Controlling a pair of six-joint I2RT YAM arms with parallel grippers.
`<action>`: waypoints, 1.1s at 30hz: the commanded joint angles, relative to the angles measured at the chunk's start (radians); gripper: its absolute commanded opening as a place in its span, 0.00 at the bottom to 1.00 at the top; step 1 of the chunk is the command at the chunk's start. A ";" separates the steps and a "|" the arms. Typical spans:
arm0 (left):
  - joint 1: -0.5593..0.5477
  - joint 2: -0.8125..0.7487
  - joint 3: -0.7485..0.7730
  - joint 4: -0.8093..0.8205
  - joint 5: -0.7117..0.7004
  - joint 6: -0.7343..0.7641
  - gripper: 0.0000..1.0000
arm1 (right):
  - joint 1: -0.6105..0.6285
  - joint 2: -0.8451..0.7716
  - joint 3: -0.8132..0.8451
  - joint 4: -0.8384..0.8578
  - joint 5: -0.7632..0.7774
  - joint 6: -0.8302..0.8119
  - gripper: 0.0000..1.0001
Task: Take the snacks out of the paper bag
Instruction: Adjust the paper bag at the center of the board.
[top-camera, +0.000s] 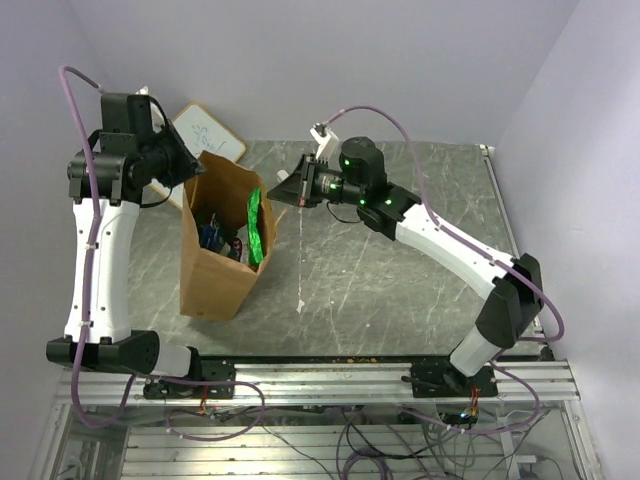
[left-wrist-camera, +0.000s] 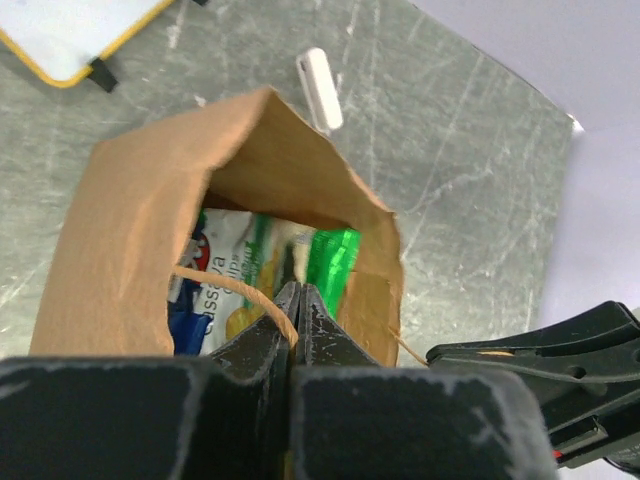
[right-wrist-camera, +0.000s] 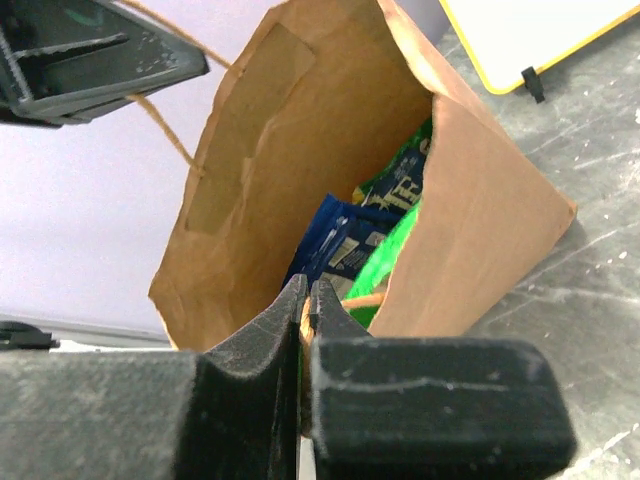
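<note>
Fingers pressed together, the left gripper (left-wrist-camera: 294, 300) pinches a twisted handle (left-wrist-camera: 235, 288) of the paper bag (top-camera: 215, 270) — the right gripper (right-wrist-camera: 307, 290), equally tight, pinches the opposite handle (right-wrist-camera: 362, 298). The bag stands open between them, just beyond both sets of fingertips; inside, a green packet (top-camera: 256, 225) and a blue packet (right-wrist-camera: 335, 245) — snacks not yet out.

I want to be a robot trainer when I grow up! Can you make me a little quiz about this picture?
1. True or false: the paper bag stands upright on the table.
2. What do the left gripper and the right gripper each pinch? A) a snack B) a bag handle C) nothing
3. Fill in: the bright packet at the bag's mouth is ____.

Key: 1 true; 2 B; 3 green.
</note>
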 joint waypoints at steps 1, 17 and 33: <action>0.008 -0.066 -0.081 0.154 0.191 -0.003 0.07 | 0.015 -0.103 -0.090 0.088 -0.037 0.027 0.00; 0.008 -0.154 -0.295 0.380 0.435 -0.129 0.07 | -0.051 -0.306 -0.132 -0.515 0.245 -0.173 0.23; 0.008 -0.201 -0.477 0.690 0.629 -0.382 0.07 | -0.037 -0.393 0.022 -0.578 0.200 -0.181 0.83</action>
